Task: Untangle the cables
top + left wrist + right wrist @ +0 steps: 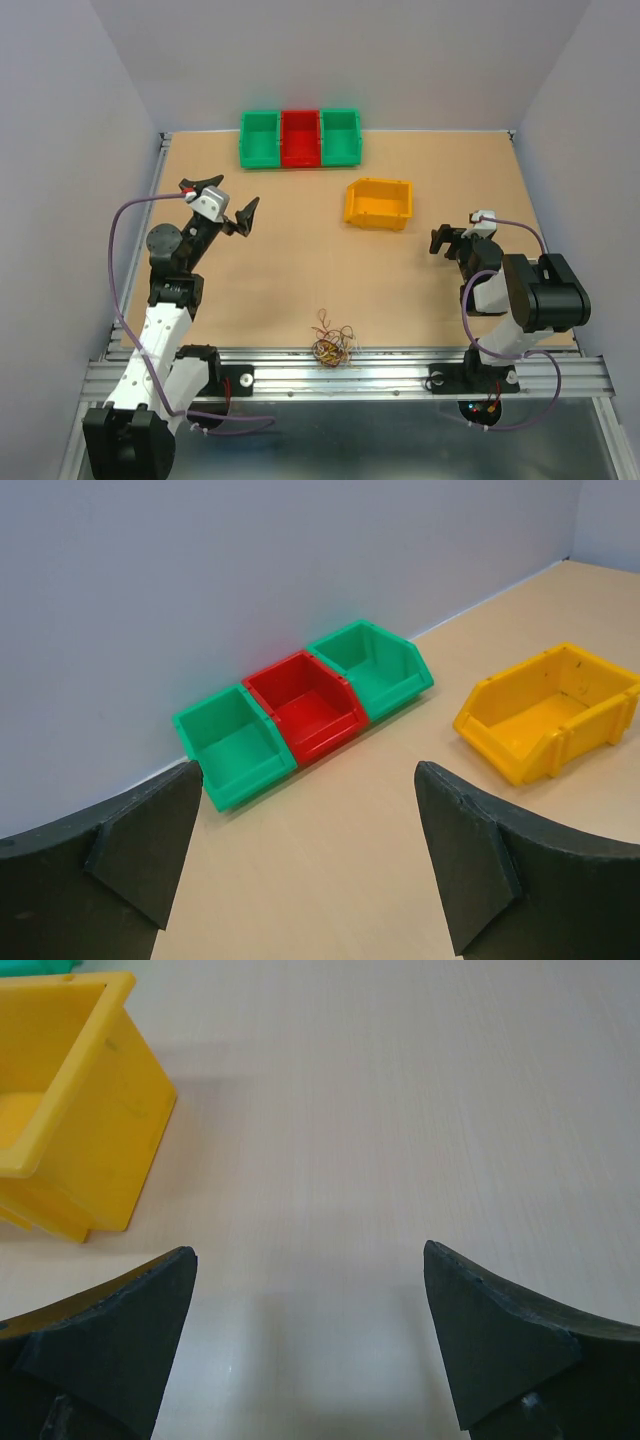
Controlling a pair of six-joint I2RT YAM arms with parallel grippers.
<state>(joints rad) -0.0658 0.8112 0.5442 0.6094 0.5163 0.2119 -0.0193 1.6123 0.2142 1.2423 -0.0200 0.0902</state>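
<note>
The cables point(333, 340) are a small tangled bundle of thin curly red, dark brown, yellow-orange and white wires. They lie on the tan table near its front edge, at the middle, and show only in the top view. My left gripper point(238, 197) is open and empty, raised over the left of the table, far from the bundle. In its wrist view the left gripper point(308, 780) faces the back wall. My right gripper point(440, 242) is open and empty, low over the right side. The right wrist view point(309, 1255) shows only bare table between its jaws.
A green bin point(260, 138), a red bin point(300, 137) and a second green bin point(340, 135) stand in a row at the back wall. A yellow bin point(379, 203) sits right of centre, also seen in the right wrist view point(70, 1090). A metal rail point(350, 375) borders the table's front edge.
</note>
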